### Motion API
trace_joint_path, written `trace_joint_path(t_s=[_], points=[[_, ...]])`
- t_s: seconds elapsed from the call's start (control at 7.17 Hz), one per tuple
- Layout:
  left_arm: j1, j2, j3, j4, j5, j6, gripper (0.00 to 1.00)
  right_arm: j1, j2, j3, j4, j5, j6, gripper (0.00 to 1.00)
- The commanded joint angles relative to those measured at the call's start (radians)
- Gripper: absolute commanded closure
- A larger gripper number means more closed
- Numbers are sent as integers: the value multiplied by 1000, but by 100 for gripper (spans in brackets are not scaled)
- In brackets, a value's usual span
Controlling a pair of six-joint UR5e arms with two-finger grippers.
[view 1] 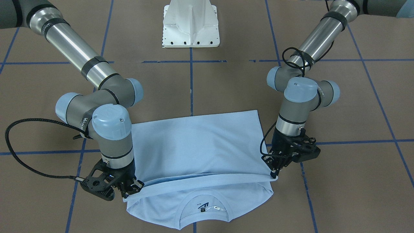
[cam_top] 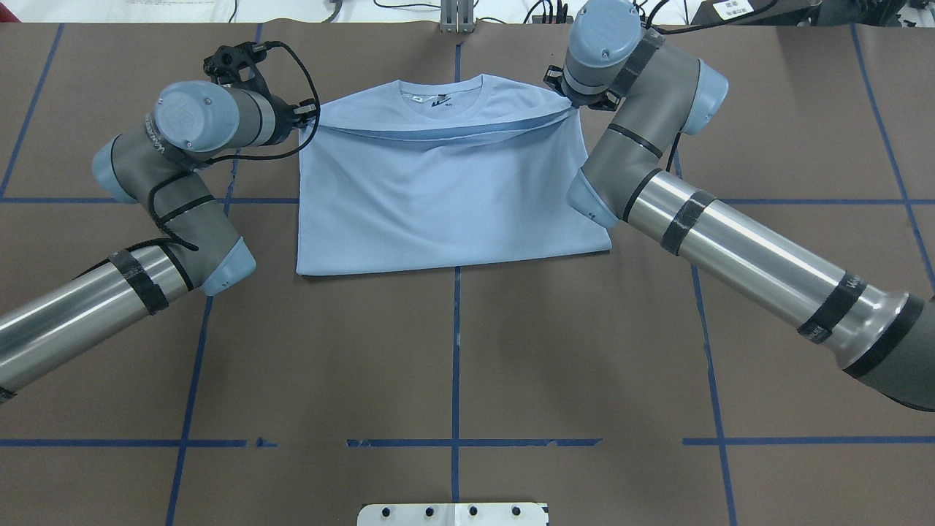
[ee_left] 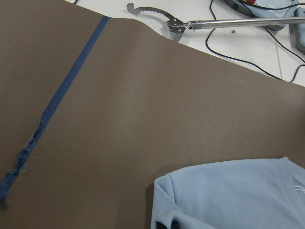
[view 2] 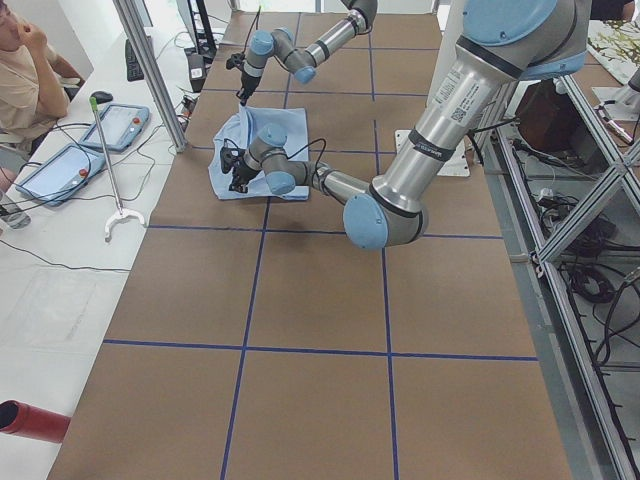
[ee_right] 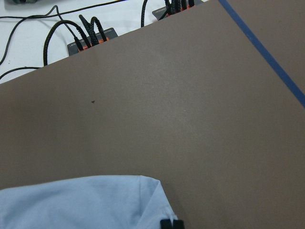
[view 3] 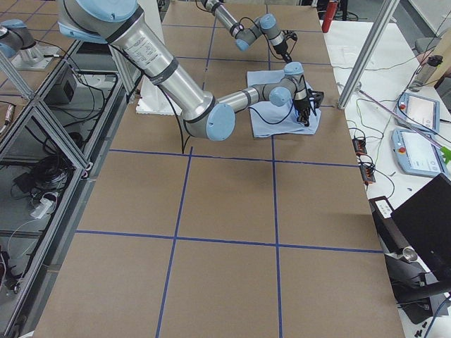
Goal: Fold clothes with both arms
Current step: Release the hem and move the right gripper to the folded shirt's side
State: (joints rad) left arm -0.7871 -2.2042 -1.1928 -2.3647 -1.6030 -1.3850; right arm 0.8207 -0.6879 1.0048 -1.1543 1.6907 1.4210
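table brown | blue tape grid | T-shirt folded over | white bench alongside

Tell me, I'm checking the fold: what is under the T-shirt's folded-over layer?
Beneath the folded-over layer, the shirt's collar end with its dark label sticks out. The rest underneath is covered.
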Motion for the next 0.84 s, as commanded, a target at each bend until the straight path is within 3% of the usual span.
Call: trace_joint_path(t_s=[0.0, 0.14, 0.28, 0.42, 0.56, 0.7], points=[[-3, 4, 12, -54, -2, 0, 71, -3, 5, -11, 5, 3, 1, 75], [-3, 11, 10, -57, -2, 0, 65, -12, 5, -5, 5, 4, 3, 59], [-3, 15, 10, -73, -2, -2, 64, -14, 2, 11, 5, 4, 7, 50], [-3, 18, 10, -96, -2, -3, 64, -12, -40, 102, 4, 18, 16, 50], [-1, 20, 10, -97, -3, -3, 63, -21, -159, 288, -7, 114, 19, 47], [0, 21, 10, -97, -6, -3, 63, -63, -326, 495, -4, 151, 68, 44]])
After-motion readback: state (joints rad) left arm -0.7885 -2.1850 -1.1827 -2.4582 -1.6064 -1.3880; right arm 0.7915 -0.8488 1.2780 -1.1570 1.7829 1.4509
